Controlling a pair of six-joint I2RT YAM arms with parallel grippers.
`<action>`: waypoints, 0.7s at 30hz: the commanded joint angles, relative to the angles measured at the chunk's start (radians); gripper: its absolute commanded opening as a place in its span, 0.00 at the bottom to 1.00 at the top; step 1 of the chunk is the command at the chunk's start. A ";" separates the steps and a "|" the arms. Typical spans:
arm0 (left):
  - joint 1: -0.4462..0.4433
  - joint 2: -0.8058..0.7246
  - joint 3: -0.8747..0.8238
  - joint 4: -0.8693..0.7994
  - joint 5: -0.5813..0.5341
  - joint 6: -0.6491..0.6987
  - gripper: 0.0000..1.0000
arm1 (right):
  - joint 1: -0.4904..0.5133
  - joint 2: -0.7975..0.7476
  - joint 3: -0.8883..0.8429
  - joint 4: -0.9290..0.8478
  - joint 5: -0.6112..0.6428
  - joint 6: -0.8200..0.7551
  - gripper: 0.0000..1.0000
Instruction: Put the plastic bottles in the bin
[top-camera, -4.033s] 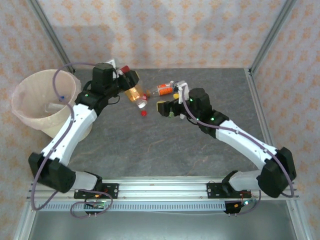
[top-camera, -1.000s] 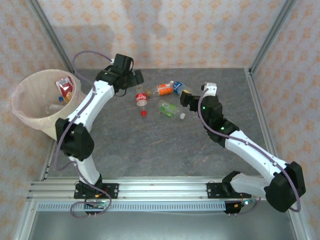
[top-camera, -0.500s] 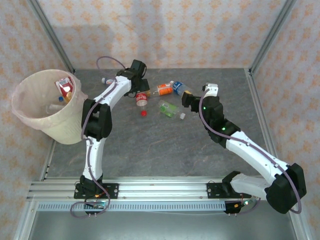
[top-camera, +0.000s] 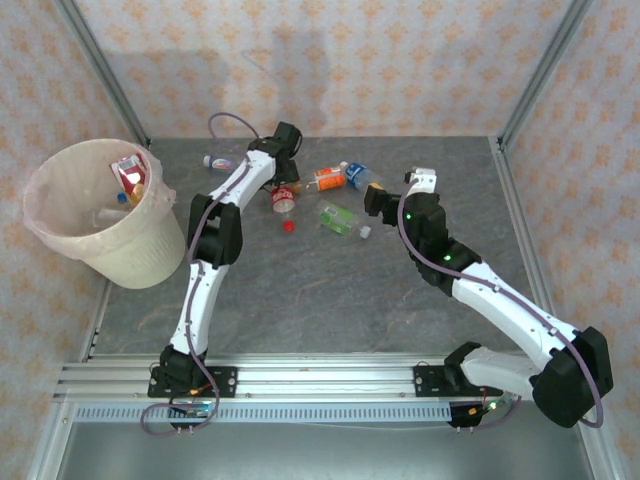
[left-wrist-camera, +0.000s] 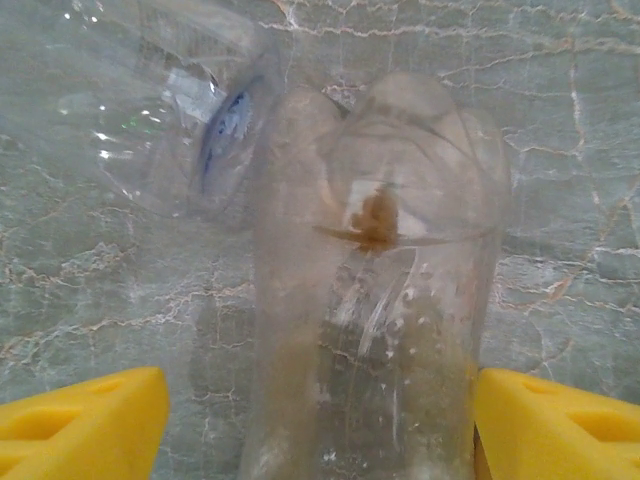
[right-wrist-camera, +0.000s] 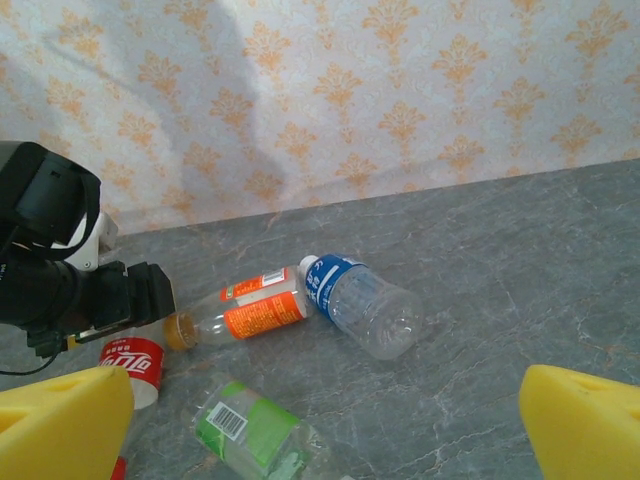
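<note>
Several plastic bottles lie at the back of the table: a red-label bottle (top-camera: 283, 196), an orange-label one (top-camera: 326, 178), a blue-label one (top-camera: 362, 177) and a green-label one (top-camera: 340, 217). My left gripper (top-camera: 284, 180) is down over the red-label bottle (left-wrist-camera: 380, 300). Its yellow fingers (left-wrist-camera: 85, 420) straddle the clear body; the right pad touches it and a gap remains on the left. My right gripper (right-wrist-camera: 325, 425) hovers open and holds nothing, in front of the orange-label bottle (right-wrist-camera: 250, 312) and the blue-label bottle (right-wrist-camera: 362, 305). The bin (top-camera: 125, 262) stands at the far left with bottles inside.
Another small bottle (top-camera: 218, 160) lies by the back wall, left of my left gripper. A red cap (top-camera: 288, 226) is on the red-label bottle and a white cap (top-camera: 365, 231) on the green-label one. Metal frame posts stand at the back corners.
My left arm has come down over the red-label bottle, its jaws widening. The right arm has moved sideways.
</note>
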 joint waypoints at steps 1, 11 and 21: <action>0.008 0.018 0.051 -0.037 0.000 -0.004 0.77 | -0.007 -0.022 0.010 -0.024 0.028 -0.012 0.99; 0.005 -0.014 0.023 -0.029 0.013 0.013 0.63 | -0.008 -0.021 0.015 -0.025 0.029 -0.017 0.99; 0.008 -0.054 -0.063 -0.002 0.035 0.033 0.71 | -0.008 -0.022 0.016 -0.027 0.021 -0.011 0.99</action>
